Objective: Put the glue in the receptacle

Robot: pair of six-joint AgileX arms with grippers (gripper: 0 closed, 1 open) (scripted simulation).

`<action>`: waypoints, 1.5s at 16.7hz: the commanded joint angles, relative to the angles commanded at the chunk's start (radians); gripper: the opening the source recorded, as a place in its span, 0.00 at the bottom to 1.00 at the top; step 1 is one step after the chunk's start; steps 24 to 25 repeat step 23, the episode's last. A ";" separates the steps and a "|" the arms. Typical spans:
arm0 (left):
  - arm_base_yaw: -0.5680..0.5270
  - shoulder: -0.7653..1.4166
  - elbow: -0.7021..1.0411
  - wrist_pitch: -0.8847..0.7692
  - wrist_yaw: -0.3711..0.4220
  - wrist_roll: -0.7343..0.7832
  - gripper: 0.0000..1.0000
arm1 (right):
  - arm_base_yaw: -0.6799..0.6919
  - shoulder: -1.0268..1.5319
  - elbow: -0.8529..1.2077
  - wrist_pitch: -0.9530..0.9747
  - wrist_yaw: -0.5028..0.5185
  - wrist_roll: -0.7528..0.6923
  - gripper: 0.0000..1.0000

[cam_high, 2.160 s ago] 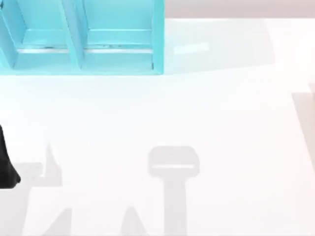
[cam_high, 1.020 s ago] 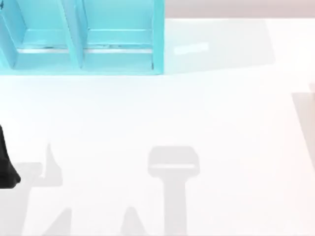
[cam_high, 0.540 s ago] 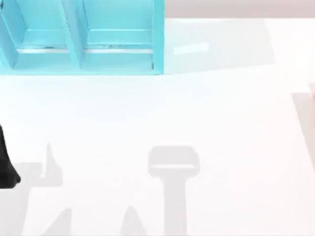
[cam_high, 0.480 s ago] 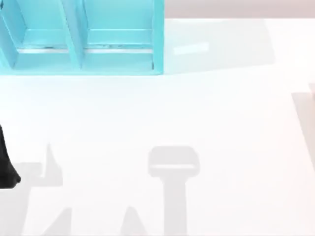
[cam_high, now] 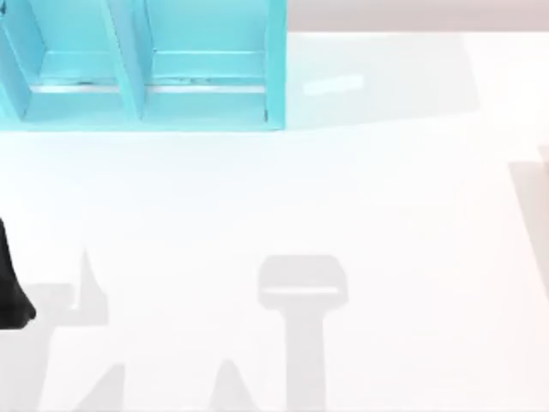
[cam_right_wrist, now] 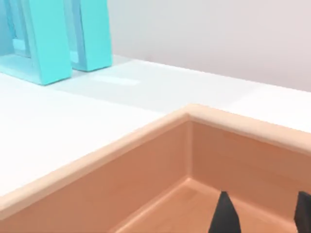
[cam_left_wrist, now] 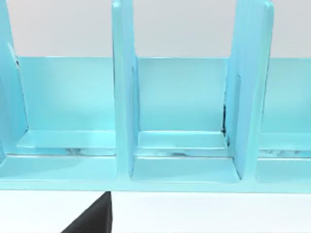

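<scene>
Receptacle (cam_right_wrist: 121, 189), a pale wooden box with rounded rim, sits below the right end effector (cam_right_wrist: 262, 219), fingers parted.

You see the teal rack (cam_high: 141, 64) cut off at the top view's upper-left edge. The wooden receptacle (cam_right_wrist: 146, 160) runs off the right wrist view, and only the right gripper (cam_right_wrist: 265, 213) fingertips (cam_right_wrist: 223, 216) show.

A divided rack (cam_high: 141, 64) stands at the table's (cam_high: 343, 189) far left. A wooden tray (cam_right_wrist: 146, 179) sits at its right edge.
</scene>
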 joint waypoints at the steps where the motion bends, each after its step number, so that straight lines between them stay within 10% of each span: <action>1: 0.000 0.000 0.000 0.000 0.000 0.000 1.00 | -0.001 0.000 -0.001 -0.001 0.000 -0.001 0.00; 4: 0.000 0.000 0.000 0.000 0.000 0.000 1.00 | -0.001 0.000 -0.001 -0.001 0.000 -0.001 0.00; 17: 0.000 0.000 0.000 0.000 0.000 0.000 1.00 | -0.001 0.000 -0.001 -0.001 0.000 -0.001 0.98; 25: 0.000 0.000 0.000 0.000 0.000 0.000 1.00 | -0.001 0.000 -0.001 -0.001 0.000 -0.001 1.00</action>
